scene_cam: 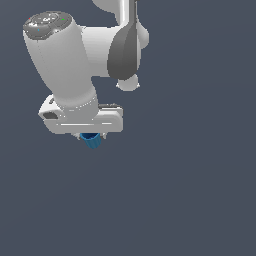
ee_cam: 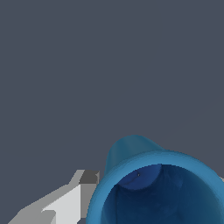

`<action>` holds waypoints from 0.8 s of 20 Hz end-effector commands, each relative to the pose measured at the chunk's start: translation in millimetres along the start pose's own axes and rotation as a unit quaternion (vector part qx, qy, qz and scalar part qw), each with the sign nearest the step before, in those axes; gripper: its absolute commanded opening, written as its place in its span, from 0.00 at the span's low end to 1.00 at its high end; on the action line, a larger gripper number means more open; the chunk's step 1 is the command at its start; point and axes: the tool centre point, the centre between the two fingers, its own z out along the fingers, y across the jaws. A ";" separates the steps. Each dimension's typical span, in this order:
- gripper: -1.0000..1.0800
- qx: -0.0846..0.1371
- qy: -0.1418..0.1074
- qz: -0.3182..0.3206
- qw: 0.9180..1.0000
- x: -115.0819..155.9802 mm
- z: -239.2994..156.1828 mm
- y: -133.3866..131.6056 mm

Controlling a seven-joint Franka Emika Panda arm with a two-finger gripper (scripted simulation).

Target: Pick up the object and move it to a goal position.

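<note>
The object (scene_cam: 92,141) is a small blue tapered cup, tucked right under the white hand of the arm in the exterior view, left of centre. My gripper (scene_cam: 91,137) is shut on it, and the hand hides most of the fingers there. In the wrist view the object (ee_cam: 131,153) fills the lower right, its hollow round mouth turned toward the camera. One grey-white finger (ee_cam: 72,199) presses against its side, and the gripper (ee_cam: 154,186) straddles it. The cup's far end hangs free against the plain background.
The arm's white links and dark joint (scene_cam: 124,47) rise above the hand toward the exterior view's top. Everything around is a uniform dark grey-blue background with no other objects or edges showing.
</note>
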 end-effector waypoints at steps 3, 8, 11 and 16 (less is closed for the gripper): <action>0.00 0.000 0.000 0.000 1.000 2.1 -45.2 21.4; 0.00 0.000 0.000 0.000 1.000 5.1 -84.3 40.1; 0.00 0.000 0.000 0.000 1.000 6.7 -101.5 48.6; 0.00 0.000 0.000 0.000 1.000 9.0 -120.3 58.1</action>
